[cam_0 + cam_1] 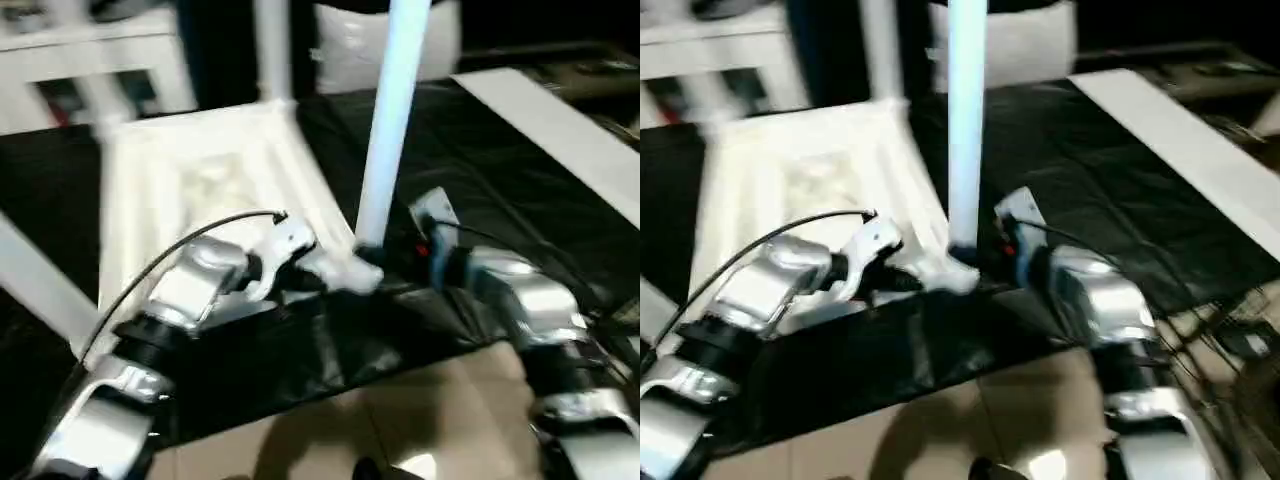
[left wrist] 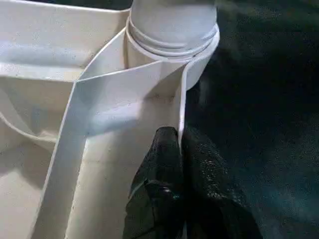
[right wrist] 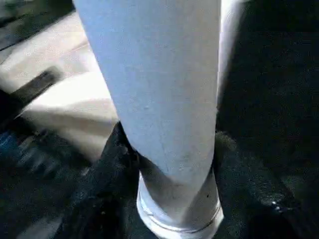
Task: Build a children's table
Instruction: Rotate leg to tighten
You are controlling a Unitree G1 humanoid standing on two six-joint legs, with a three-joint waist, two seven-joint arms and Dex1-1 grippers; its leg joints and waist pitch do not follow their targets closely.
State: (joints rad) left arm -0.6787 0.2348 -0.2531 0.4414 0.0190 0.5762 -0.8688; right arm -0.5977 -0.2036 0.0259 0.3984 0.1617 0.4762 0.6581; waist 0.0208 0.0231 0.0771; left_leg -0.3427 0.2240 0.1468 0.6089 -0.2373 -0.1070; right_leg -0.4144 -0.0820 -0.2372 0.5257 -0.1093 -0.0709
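The white table top (image 1: 200,180) lies upside down on a black cloth, ribs facing up. One white leg (image 1: 390,120) stands upright in its near right corner socket (image 2: 172,35). A second leg (image 1: 272,50) rises from the far corner. My left gripper (image 2: 182,149) is shut on the top's thin rim just beside that near socket, one black finger (image 2: 159,169) on each side of the wall. My right gripper (image 3: 174,164) is shut on the upright leg (image 3: 154,84) close above its base, its fingers (image 3: 112,164) pressing both sides.
Another white leg (image 1: 40,280) slants across the left edge. A white pillow (image 1: 350,45) and white furniture (image 1: 90,60) stand behind. A long white board (image 1: 560,130) lies on the cloth at the right. Beige floor (image 1: 400,420) shows in front of the cloth's edge.
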